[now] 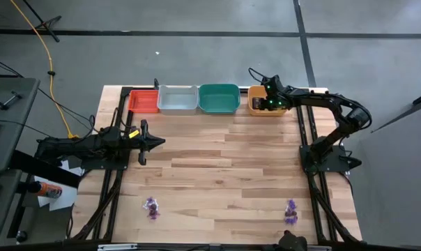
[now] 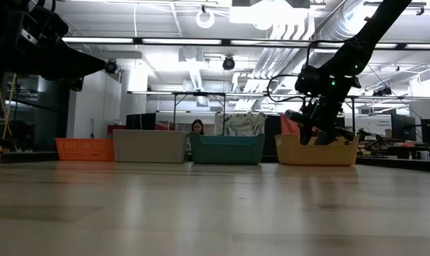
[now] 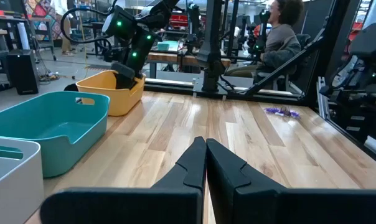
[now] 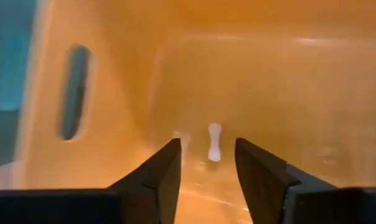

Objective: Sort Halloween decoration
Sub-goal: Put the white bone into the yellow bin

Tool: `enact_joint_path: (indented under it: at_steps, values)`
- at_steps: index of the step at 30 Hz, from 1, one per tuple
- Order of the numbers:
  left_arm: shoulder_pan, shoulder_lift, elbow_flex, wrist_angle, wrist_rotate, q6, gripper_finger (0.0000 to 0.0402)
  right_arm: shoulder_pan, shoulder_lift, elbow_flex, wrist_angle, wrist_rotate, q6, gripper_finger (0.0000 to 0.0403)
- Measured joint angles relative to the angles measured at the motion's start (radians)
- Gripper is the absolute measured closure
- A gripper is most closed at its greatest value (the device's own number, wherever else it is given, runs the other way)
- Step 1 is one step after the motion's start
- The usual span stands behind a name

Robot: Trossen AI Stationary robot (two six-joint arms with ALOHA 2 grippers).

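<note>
Our right gripper point(image 4: 206, 163), fingers apart, hangs in the far orange tray point(image 1: 258, 108) over one pale trinket point(image 4: 214, 142); two purple trinket piles point(image 1: 152, 207) near us wait; left gripper point(image 1: 160, 141) closed.

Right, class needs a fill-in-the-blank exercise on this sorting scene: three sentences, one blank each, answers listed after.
1. The right gripper is inside the ____ tray.
2. The small trinket on that tray's floor is ____ in colour.
3. The left gripper's fingers are ____.

Answers: orange; white; shut
</note>
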Motion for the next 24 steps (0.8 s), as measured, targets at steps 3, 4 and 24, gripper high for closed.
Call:
enact_joint_path:
  at_steps: [3, 4, 24]
  values:
    - [0.0, 0.0, 0.0, 0.0, 0.0, 0.0, 0.0401, -0.003, -0.054, 0.0, 0.049, -0.021, -0.042, 0.0243]
    - [0.0, 0.0, 0.0, 0.0, 0.0, 0.0, 0.0401, -0.003, -0.078, 0.0, 0.068, -0.021, -0.052, 0.0241]
    - [0.0, 0.0, 0.0, 0.0, 0.0, 0.0, 0.0401, 0.427, -0.32, -0.002, 0.622, -0.715, 0.021, 0.0298]
